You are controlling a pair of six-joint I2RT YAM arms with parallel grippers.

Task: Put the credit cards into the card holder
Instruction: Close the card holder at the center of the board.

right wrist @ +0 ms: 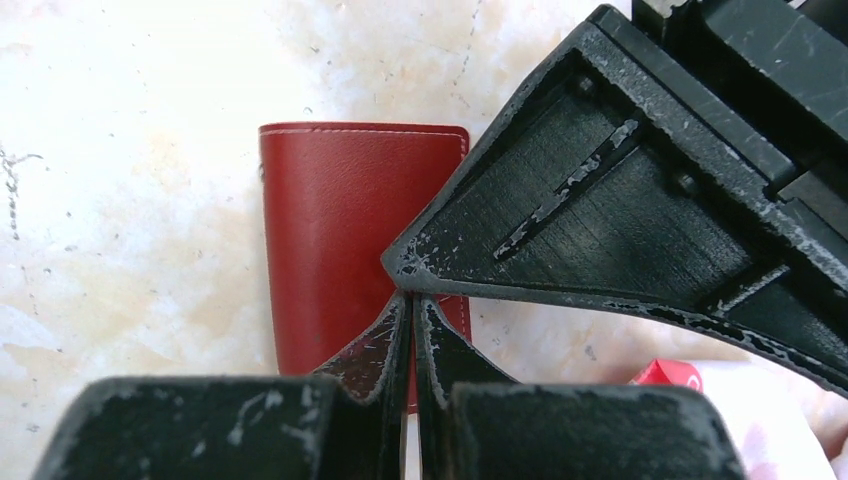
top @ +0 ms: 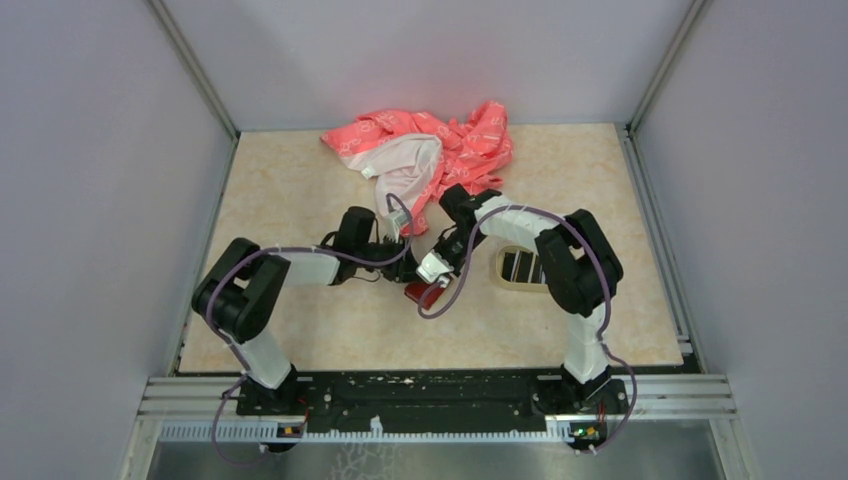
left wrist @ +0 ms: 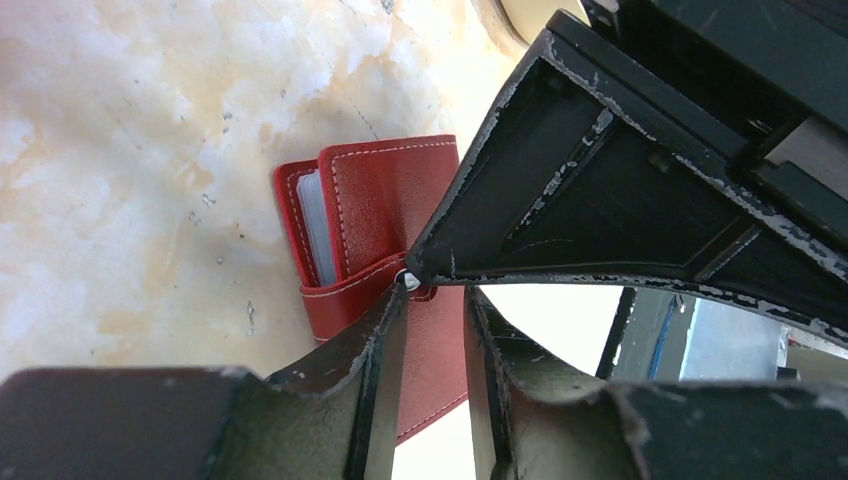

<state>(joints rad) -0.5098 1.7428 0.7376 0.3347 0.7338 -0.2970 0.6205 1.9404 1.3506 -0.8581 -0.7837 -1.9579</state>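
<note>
Both sat at the holder (left wrist: 380,200): right gripper (right wrist: 410,300) clenched, seemingly pinning it down; left gripper (left wrist: 435,300) parted astride its edge, likely to open it.

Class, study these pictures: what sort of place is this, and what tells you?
Probably a robot test booth: plain grey walls close in a marble-patterned table, and two robot arms are bolted to a rail at its near edge.

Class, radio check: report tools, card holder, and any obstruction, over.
Left tool open over card holder. Right tool shut, tips on it. Credit cards in tray. Tools crowd each other.
</note>
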